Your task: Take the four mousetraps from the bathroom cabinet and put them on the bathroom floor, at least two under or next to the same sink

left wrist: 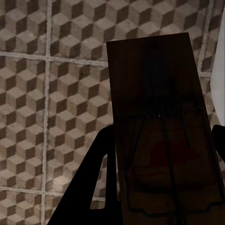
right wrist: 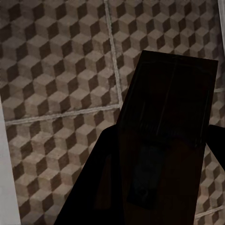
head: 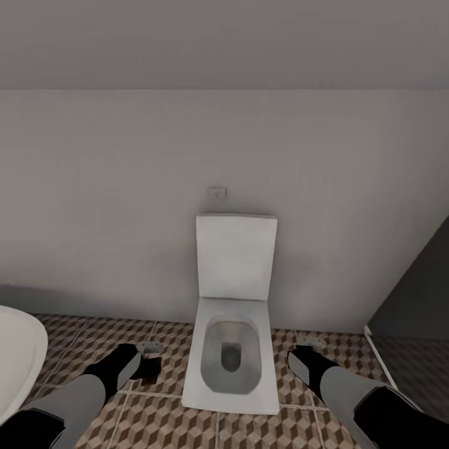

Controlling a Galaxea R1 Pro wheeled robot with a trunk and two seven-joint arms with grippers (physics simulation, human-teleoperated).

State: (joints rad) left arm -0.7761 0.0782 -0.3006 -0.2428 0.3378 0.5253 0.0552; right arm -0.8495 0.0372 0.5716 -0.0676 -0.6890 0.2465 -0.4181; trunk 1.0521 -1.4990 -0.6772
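While each claw is clenched on a trap of its own, the robot stands facing a toilet point(head: 232, 340) rather than the sink, so I judge this a carrying moment between fetching and setting down. The left claw point(left wrist: 159, 187) grips the left mousetrap point(left wrist: 157, 117) near one end, its dark fingers point(left wrist: 101, 159) pressed along the plate's long edges. That hold leaves the wire spring and the red mark on the face unobstructed and lets the far end jut forward, presumably so the trap can be laid flat without the fingers meeting the tiles first. The right claw point(right wrist: 159, 187) clamps the right mousetrap point(right wrist: 168, 122) in the same way, the plate sticking out past the fingertips over the tiling.

From the head camera, the left claw point(head: 140, 362) hangs low beside the toilet on one side and the right claw point(head: 305, 358) on the other, both well above the bathroom floor point(head: 156, 418) of cube-patterned tiles. Neither trap touches the floor yet. A white rounded rim point(head: 22, 362) shows at the robot's far left; I cannot tell whether it belongs to the sink. A small wall plate point(head: 217, 193) sits above the raised toilet lid, and a dark panel point(head: 418, 293) stands at the right.

Since two traps must end beside the sink, I judge that dropping them here would not serve.
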